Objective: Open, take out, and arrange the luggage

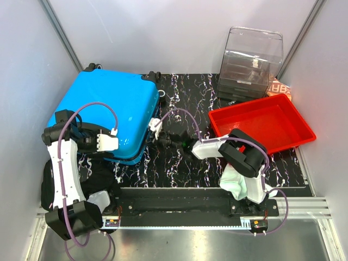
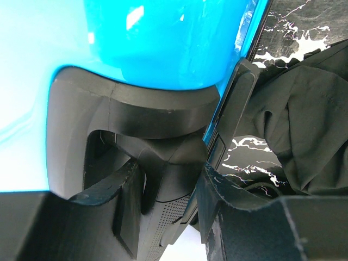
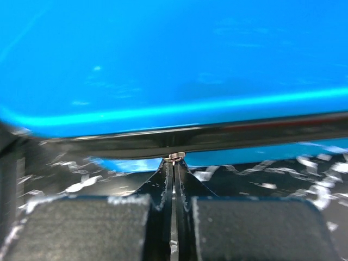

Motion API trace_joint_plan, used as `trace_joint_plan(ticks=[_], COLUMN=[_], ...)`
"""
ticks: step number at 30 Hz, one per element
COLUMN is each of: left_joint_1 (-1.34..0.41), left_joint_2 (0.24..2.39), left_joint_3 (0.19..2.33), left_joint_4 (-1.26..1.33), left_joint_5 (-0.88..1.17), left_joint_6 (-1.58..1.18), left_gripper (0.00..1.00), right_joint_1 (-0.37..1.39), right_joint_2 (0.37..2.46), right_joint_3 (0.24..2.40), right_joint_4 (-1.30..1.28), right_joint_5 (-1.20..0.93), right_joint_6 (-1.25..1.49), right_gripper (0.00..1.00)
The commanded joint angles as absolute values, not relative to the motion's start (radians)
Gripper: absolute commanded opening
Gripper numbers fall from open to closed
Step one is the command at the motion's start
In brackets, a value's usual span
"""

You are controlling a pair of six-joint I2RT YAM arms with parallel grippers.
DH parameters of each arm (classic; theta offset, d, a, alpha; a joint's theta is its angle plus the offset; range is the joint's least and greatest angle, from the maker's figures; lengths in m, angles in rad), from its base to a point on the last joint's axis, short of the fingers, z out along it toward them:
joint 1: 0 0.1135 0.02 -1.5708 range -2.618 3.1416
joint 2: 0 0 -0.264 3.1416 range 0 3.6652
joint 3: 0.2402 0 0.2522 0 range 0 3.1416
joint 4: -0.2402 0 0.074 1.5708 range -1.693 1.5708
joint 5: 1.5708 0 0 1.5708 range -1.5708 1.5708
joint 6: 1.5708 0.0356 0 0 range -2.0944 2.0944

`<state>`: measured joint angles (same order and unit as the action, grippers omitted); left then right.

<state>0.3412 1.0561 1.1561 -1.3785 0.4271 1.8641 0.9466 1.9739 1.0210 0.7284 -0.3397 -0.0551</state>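
Two arms on show: left arm and right arm, both smooth white shells on chunky black joints. Thin purple cables arc off each one. Left tool: matte black fingers, edges scuffed pale. Right tool: black fingertips flecked with white, blocky grainy dark-grey bodies behind. White connector block at the left wrist.
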Motion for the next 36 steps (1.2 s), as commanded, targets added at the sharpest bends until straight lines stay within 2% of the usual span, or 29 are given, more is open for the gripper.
trace_joint_plan(ticks=[1,10,20,29,36], left_joint_1=[0.385,0.394,0.414,0.423,0.431], left_joint_2=[1.055,1.028,1.019,1.020,1.023], left_joint_3=[1.239,1.235,1.223,1.218,1.212], left_joint_4=[-1.494,-1.531,-1.546,-1.545,-1.545], left_joint_5=[0.472,0.465,0.460,0.465,0.463], left_joint_6=[1.851,1.899,1.925,1.941,1.953], left_gripper=[0.00,0.00,0.00,0.00,0.00], right_joint_1=[0.874,0.761,0.606,0.535,0.528], right_joint_2=[1.934,1.982,2.167,2.347,2.462], right_joint_3=[1.106,1.244,1.578,1.833,1.957], right_joint_4=[0.614,0.517,0.439,0.480,0.650], right_joint_5=[-0.196,-0.193,-0.198,-0.179,-0.251], right_joint_6=[-0.087,-0.087,-0.040,-0.097,-0.196], right_gripper=[0.00,0.00,0.00,0.00,0.00])
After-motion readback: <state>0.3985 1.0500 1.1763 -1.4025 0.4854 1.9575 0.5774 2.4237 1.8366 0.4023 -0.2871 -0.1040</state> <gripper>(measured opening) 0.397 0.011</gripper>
